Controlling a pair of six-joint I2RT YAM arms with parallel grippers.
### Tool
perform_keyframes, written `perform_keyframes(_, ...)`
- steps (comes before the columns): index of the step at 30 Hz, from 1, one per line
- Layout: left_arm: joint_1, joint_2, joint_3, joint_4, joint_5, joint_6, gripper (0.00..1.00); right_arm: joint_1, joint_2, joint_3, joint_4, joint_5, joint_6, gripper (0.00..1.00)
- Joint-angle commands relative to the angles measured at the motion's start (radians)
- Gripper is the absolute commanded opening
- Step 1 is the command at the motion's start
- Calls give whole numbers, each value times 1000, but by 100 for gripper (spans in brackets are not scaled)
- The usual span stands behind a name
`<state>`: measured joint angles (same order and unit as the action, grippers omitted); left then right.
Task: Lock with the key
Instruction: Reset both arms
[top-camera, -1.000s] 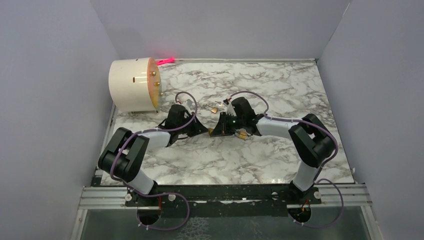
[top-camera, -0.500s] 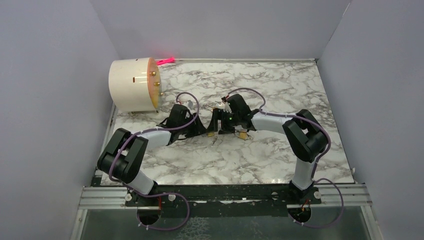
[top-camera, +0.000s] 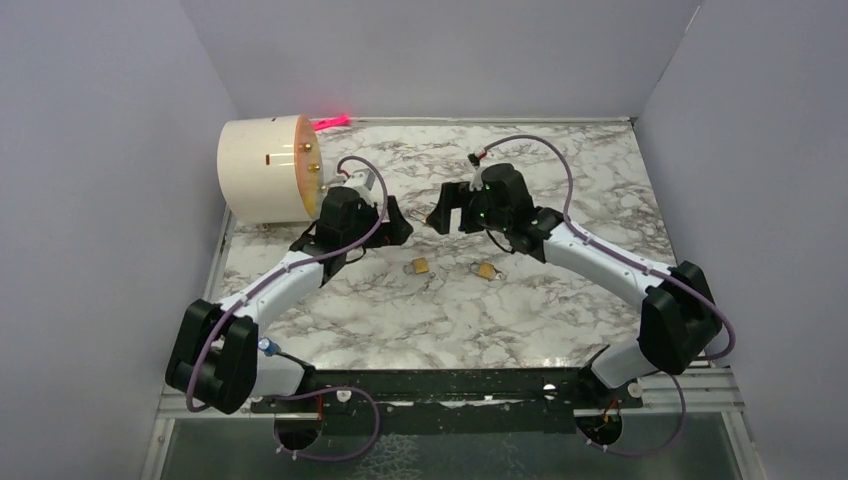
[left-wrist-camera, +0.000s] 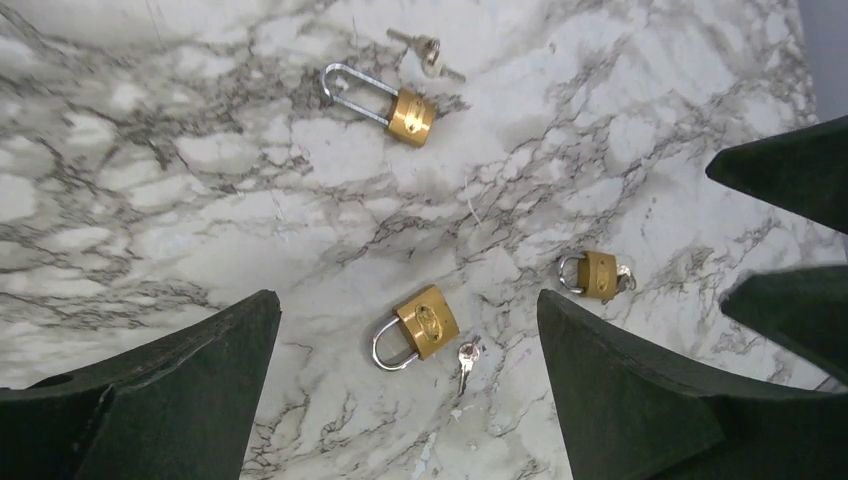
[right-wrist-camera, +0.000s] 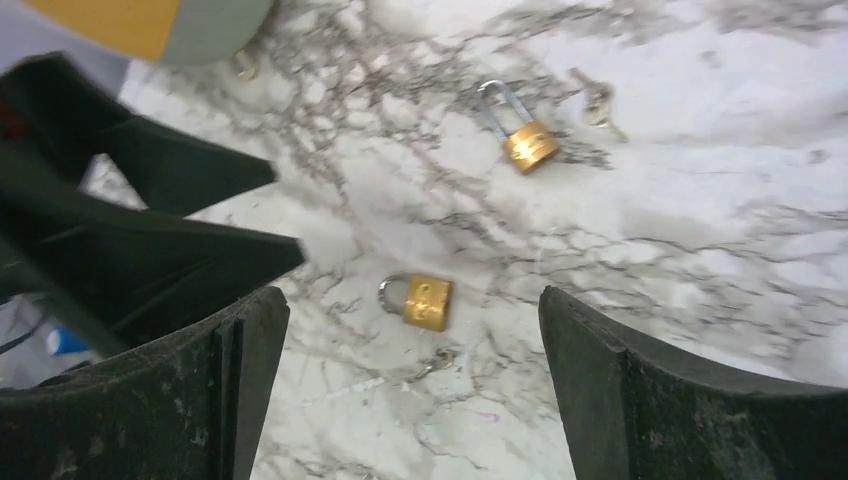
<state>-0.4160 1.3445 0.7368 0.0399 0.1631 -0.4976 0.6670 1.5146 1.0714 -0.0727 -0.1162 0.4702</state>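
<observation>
A brass padlock (left-wrist-camera: 427, 322) lies flat on the marble with its shackle shut, and a small silver key (left-wrist-camera: 467, 355) lies loose beside it. The top view shows this padlock (top-camera: 420, 266) mid-table; in the right wrist view the padlock (right-wrist-camera: 428, 301) and key (right-wrist-camera: 440, 362) are blurred. My left gripper (left-wrist-camera: 407, 298) hangs open above them, holding nothing. My right gripper (right-wrist-camera: 412, 295) is open and empty too. From above, the left gripper (top-camera: 395, 224) and right gripper (top-camera: 448, 215) face each other, just beyond the padlock.
A second small padlock (left-wrist-camera: 598, 274) with a key in it lies to the right, seen from above as a padlock (top-camera: 486, 271). A long-shackle padlock (left-wrist-camera: 400, 108) with keys (left-wrist-camera: 428, 52) lies farther off. A cream cylinder (top-camera: 265, 170) lies at the back left.
Both grippers went from shut to wide open, let go of the padlock and key, and lifted away toward the far side. The padlock now lies on the marble.
</observation>
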Motion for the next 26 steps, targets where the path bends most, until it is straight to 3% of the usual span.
perform_keyframes(1,47,-144,34,9,-35,119,99,5,-48,76,-125,294,-87,100)
perform_keyframes(9,259,-235,129,-28,137,184,98,5,-178,140,-145,484,-194,100)
perform_keyframes(14,289,-240,175,-38,161,236,99,5,-232,124,-120,587,-240,100)
perform_keyframes(22,295,-245,195,-38,150,251,99,5,-286,60,-50,559,-248,100)
perform_keyframes(26,297,-255,198,-62,150,257,98,5,-248,127,-118,627,-226,100)
